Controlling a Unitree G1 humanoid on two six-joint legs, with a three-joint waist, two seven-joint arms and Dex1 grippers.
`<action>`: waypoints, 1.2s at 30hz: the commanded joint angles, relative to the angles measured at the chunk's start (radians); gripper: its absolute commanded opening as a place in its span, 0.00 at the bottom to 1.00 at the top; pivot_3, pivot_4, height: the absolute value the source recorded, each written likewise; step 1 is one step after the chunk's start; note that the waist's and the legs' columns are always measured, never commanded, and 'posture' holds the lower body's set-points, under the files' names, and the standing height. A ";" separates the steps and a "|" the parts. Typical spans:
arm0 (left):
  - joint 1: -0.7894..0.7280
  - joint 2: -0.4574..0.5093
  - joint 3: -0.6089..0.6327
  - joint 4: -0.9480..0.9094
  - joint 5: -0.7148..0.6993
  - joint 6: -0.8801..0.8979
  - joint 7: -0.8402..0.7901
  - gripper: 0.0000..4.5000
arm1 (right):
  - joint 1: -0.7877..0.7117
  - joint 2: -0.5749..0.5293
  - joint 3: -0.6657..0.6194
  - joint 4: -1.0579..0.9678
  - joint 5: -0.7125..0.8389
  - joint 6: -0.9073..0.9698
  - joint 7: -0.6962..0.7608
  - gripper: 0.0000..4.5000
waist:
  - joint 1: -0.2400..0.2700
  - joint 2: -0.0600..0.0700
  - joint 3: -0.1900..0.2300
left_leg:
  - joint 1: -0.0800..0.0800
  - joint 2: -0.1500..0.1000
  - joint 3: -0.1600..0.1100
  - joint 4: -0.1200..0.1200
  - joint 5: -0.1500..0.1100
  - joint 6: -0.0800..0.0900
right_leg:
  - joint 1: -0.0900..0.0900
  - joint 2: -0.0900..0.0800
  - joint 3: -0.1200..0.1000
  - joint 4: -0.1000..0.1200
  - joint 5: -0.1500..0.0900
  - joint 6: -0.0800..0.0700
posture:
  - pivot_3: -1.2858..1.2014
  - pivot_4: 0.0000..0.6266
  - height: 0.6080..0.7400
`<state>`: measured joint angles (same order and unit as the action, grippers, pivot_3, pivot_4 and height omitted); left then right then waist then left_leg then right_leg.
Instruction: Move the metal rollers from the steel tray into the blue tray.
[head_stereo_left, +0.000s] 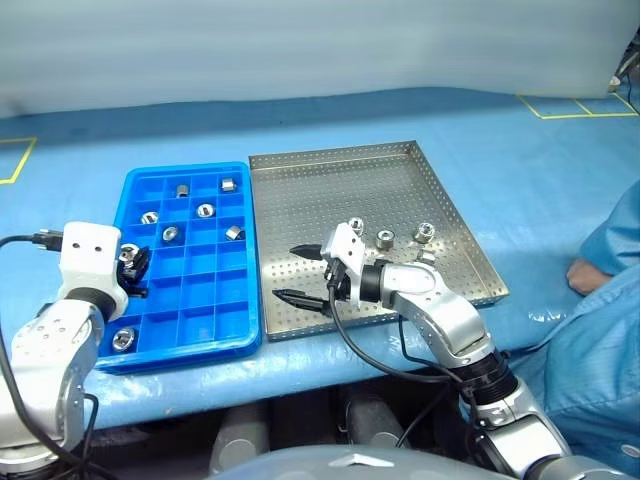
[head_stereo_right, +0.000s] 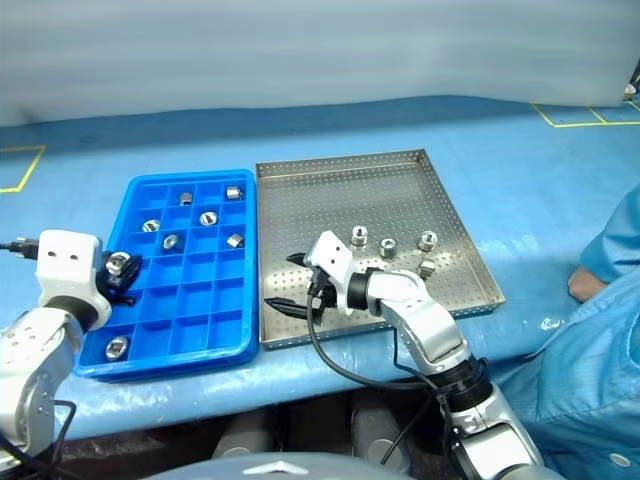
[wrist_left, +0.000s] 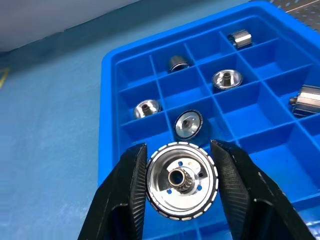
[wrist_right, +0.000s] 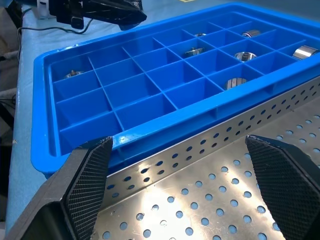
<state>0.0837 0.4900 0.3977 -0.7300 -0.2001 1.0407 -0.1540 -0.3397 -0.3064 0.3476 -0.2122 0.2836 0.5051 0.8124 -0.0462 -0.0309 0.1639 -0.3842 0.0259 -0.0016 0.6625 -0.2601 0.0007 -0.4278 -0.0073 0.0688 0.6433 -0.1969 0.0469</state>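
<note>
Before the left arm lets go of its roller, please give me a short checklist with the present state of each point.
1. Left gripper jaws shut on a roller: ok.
2. Held roller is over the blue tray, at its left side: ok.
3. Compartment directly under the roller is free: cannot tell; several compartments already hold rollers.
4. Right gripper jaws open and holding nothing, over the steel tray: ok.
5. Steel tray emptied: not ok; four rollers, such as one at, remain there.
6. Right arm away from the left arm: ok.
</note>
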 joint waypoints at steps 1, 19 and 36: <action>-0.003 -0.018 -0.002 0.024 0.051 -0.032 0.049 0.39 | -0.013 0.000 -0.016 -0.020 0.004 -0.017 -0.003 1.00 | 0.004 0.000 0.000 | 0.000 0.000 0.000 0.000 0.000 0.000 | 0.000 0.000 0.000 0.000 0.000 0.000 | 0.52 0.24 1.00; -0.098 -0.179 -0.126 0.065 -0.123 -0.366 -0.145 0.80 | -0.005 -0.001 -0.068 -0.008 -0.073 0.009 -0.178 1.00 | 0.006 -0.002 -0.001 | 0.000 0.000 0.004 0.000 0.000 0.000 | 0.000 -0.001 -0.001 0.000 0.002 -0.002 | 0.50 0.24 1.00; -0.095 -0.098 -0.448 0.127 -0.088 -0.380 -0.249 0.80 | -0.199 0.165 -0.206 0.425 -0.196 -0.055 -0.500 1.00 | -0.043 -0.001 -0.001 | -0.001 0.001 0.004 0.000 0.000 0.000 | 0.000 0.001 0.001 0.000 0.001 0.001 | 0.48 0.24 1.00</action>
<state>0.0013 0.3963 -0.0444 -0.5886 -0.2911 0.6828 -0.4068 -0.5063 -0.1525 0.1733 0.1970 0.0893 0.4869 0.3382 -0.0893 -0.0324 0.1629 -0.3849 0.0265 0.0026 0.6628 -0.2601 0.0009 -0.4283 -0.0063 0.0702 0.6437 -0.1954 0.0478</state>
